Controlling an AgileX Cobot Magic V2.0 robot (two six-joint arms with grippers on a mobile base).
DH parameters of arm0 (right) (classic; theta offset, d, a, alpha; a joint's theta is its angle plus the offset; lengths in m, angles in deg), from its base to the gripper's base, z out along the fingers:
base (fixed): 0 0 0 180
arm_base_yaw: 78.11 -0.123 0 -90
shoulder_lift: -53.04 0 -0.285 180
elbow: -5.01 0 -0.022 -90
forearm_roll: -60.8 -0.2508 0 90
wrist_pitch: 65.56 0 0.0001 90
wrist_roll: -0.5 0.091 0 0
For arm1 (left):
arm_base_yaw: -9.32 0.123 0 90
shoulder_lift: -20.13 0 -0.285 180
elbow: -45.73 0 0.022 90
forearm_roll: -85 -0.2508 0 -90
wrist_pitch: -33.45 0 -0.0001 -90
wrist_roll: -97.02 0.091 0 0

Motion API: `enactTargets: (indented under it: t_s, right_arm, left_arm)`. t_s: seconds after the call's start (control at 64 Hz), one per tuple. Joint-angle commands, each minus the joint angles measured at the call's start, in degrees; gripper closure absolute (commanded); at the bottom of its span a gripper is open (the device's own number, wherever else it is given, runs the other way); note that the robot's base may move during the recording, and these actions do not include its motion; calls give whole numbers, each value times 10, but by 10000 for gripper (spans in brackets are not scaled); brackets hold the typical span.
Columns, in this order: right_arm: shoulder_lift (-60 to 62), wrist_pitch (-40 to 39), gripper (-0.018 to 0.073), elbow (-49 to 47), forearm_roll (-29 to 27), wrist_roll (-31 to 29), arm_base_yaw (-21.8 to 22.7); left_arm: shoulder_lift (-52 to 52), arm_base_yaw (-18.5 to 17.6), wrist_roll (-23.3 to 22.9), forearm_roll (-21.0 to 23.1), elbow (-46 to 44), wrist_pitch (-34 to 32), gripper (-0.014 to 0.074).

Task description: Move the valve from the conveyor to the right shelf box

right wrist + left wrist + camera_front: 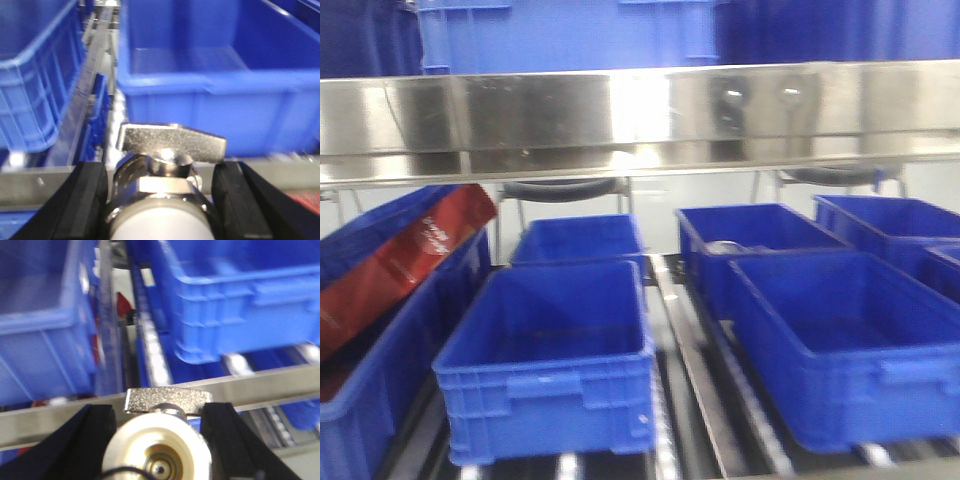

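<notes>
Red bag [405, 262], leaning in the leftmost box: pale lettering, too blurred to read. Two valves, one per hand. Left hand [160, 425] closed on a cream-faced valve [150, 446], its round end between two black fingers [92, 440], a grainy lever [167, 400] across the top. Right hand [161, 182] closed on a steel valve [165, 202], domed nut and flat lever [172, 142] uppermost. Ahead of the right hand, beyond a steel rail [35, 185]: two blue boxes [225, 115], smooth moulded plastic. Front view: at least six blue plastic boxes [550, 392] on rollers [570, 466], beneath a polished steel beam [640, 110].
</notes>
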Motion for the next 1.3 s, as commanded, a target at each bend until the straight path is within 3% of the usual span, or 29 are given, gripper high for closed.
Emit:
enactTargets:
  t_s: [0.0,1.281]
  right_arm:
    - [6,-44,715,-10,2,-2,1]
    - [6,-44,715,-10,2,-2,1]
  left_arm:
    - [6,-3,-4,2,-4,-27,708]
    - [6,-3,-4,2,-4,-27,708]
